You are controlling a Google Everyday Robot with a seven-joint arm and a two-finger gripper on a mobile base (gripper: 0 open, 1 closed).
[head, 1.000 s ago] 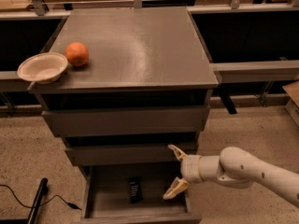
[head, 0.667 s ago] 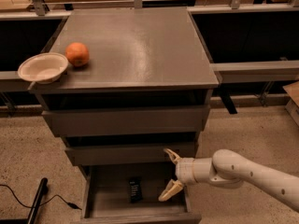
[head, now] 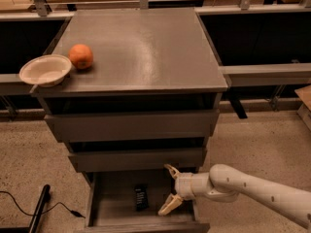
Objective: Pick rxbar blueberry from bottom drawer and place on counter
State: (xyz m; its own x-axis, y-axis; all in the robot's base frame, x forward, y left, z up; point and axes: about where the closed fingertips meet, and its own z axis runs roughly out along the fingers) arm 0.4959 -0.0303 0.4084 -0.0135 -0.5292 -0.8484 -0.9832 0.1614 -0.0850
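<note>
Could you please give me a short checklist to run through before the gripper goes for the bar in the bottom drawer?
1. bottom drawer pulled out: ok.
2. rxbar blueberry in plain view, flat on the drawer floor, nothing on it: ok.
3. gripper open and empty: ok.
4. gripper lined up over the bar: not ok; it sits beside the bar, toward the right of the picture.
5. Room between the gripper and the middle drawer above it: cannot tell.
6. Free space on the counter away from the orange and bowl: ok.
</note>
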